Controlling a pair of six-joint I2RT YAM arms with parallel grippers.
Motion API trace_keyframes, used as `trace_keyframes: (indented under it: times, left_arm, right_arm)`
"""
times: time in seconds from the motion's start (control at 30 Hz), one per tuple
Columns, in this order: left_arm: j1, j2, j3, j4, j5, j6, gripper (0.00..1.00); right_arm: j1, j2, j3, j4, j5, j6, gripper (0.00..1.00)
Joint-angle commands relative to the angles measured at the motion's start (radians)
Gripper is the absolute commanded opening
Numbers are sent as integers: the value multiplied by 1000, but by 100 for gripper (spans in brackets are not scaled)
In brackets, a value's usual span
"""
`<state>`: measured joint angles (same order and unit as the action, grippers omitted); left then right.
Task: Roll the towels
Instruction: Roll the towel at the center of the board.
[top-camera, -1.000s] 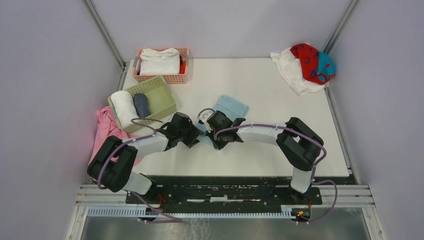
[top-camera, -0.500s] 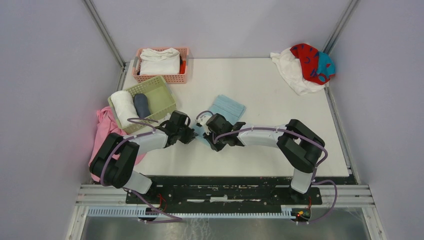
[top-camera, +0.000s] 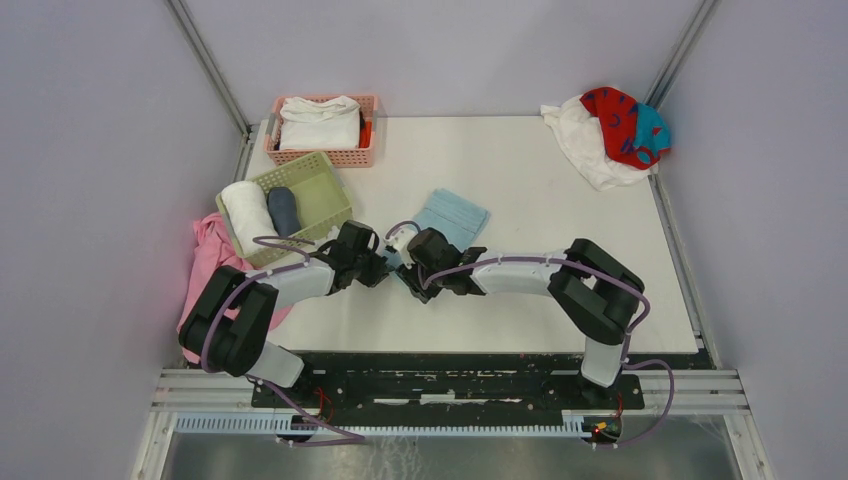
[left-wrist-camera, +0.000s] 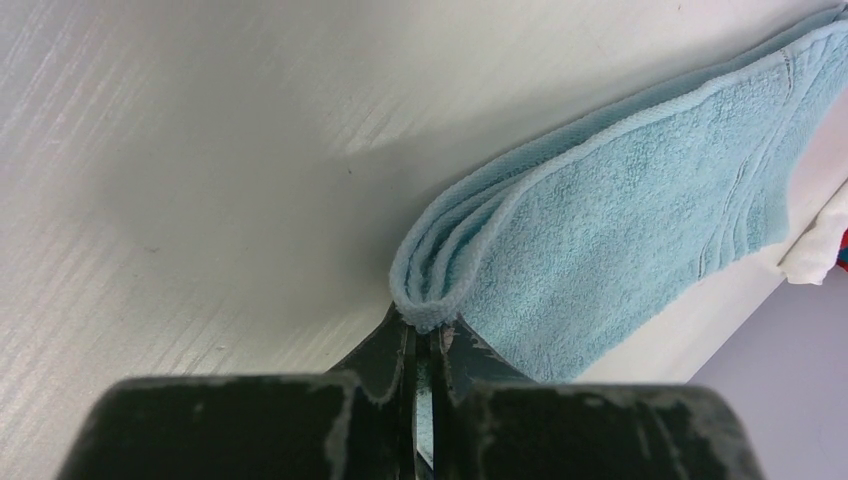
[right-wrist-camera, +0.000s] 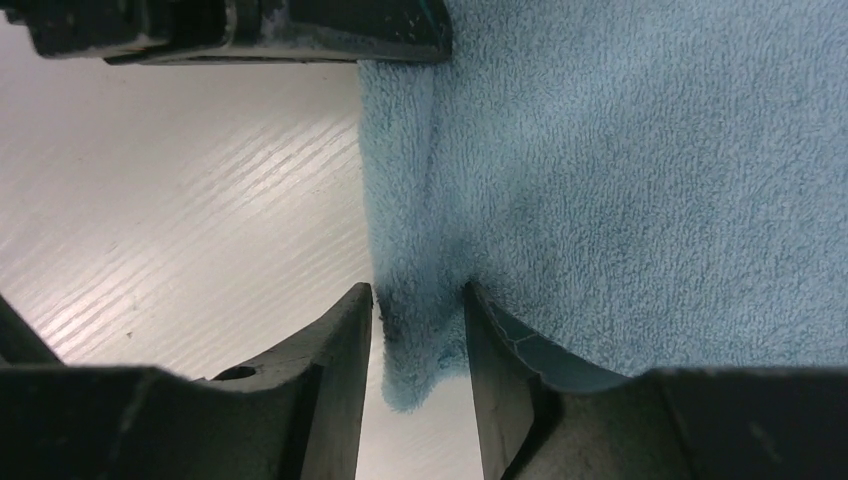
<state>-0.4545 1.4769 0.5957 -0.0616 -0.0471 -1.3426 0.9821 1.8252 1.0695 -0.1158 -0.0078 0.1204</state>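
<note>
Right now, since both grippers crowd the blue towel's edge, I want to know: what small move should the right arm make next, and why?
Probably close the right gripper on the light blue towel. Its jaws stand apart around the towel's edge without pinching it, while the left gripper is shut on the folded corner, so the left alone holds the cloth.
</note>
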Motion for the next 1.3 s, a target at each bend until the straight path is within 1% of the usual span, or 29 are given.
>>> trace_keyframes:
  times: [0.0, 0.1, 0.13, 0.17, 0.23, 0.33, 0.47, 0.57, 0.67, 0.7, 0.83, 0.93, 1.0, 1.13, 1.27]
  left_arm:
    - [5, -11, 6, -43, -20, 34, 3]
    - [6, -11, 6, -41, -23, 35, 3]
    - [6, -13, 6, -43, -28, 38, 4]
    - [7, -11, 8, -45, -35, 41, 5]
    - [8, -10, 15, -53, -49, 47, 12]
    - [10, -10, 27, -65, -67, 56, 22]
    - [29, -46, 23, -79, -89, 61, 36]
    - [55, -100, 6, -84, -102, 79, 49]
    - [74, -164, -13, -81, -102, 113, 59]
    - [77, -189, -19, -78, -100, 129, 63]
    - [86, -277, -58, -66, -78, 200, 72]
    - [91, -340, -112, -34, -43, 225, 74]
    - [99, -373, -167, 15, 16, 228, 74]
    - [103, -374, -223, 94, 110, 223, 72]
    - [102, -357, -273, 200, 170, 207, 70]
  right_arm:
    - [7, 49, 38, 50, 37, -35, 47]
    - [8, 64, 33, 19, 46, -43, 44]
    - [9, 62, 24, 11, 41, -41, 41]
    - [9, 54, 13, 8, 32, -40, 37]
    - [9, 35, -4, 2, -9, -30, 25]
    - [-6, 29, 10, -30, -101, 6, 12]
    - [-71, 30, 17, -9, -288, 85, 1]
    - [-141, 41, 2, 61, -459, 173, 0]
    - [-204, 67, -15, 146, -620, 270, 0]
    - [-222, 74, -25, 181, -659, 307, 0]
    - [-286, 112, -67, 311, -762, 451, 0]
    - [-328, 174, -90, 386, -821, 548, 0]
    - [-360, 226, -113, 482, -857, 641, 0]
    - [-380, 285, -106, 479, -873, 672, 0]
    - [-388, 311, -96, 461, -872, 686, 0]
